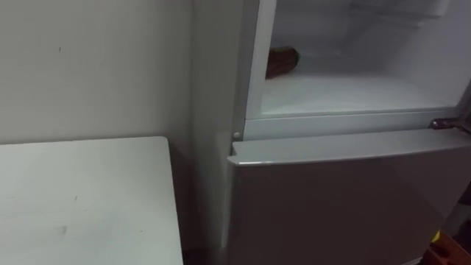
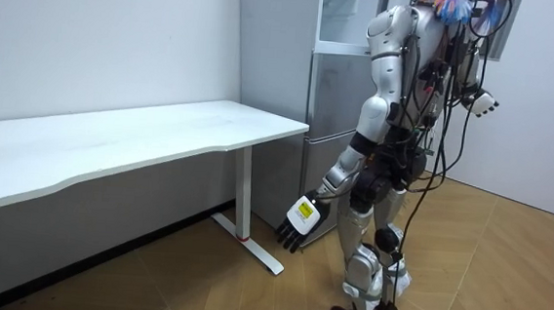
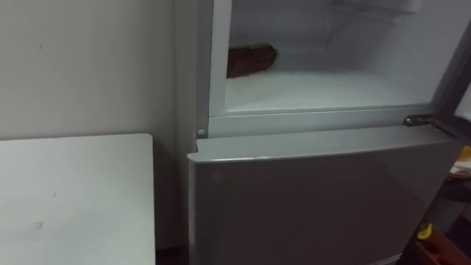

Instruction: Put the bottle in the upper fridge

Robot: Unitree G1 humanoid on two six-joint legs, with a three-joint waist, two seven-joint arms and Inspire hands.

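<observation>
Bottle (image 1: 282, 62) lies on its side deep in the upper compartment (image 1: 353, 92), at the back left corner on the white floor. It is dark brown and only partly shows past the left frame. Neither hand touches it, so the placement looks done. The compartment stands open, with the hinge (image 1: 441, 124) at its right edge, so the door probably swings to the robot's right. That leaves closing it as the likely remaining step. Lower door (image 1: 346, 191) is shut. Table (image 1: 81, 199) sits just left of the fridge (image 2: 334, 110), with a narrow gap between them. Robot stands upright right in front of the fridge. Left hand (image 2: 302, 220) hangs low by the thigh, fingers straight and relaxed, holding nothing. It is well below the bottle and well apart from it. Right hand (image 2: 483, 103) is raised at about chest height on the room view's right, out to the side of the open compartment, maybe for the door. Can't tell what its fingers are doing. The bottle lying flat and far back probably means it won't roll out when the door shuts.
</observation>
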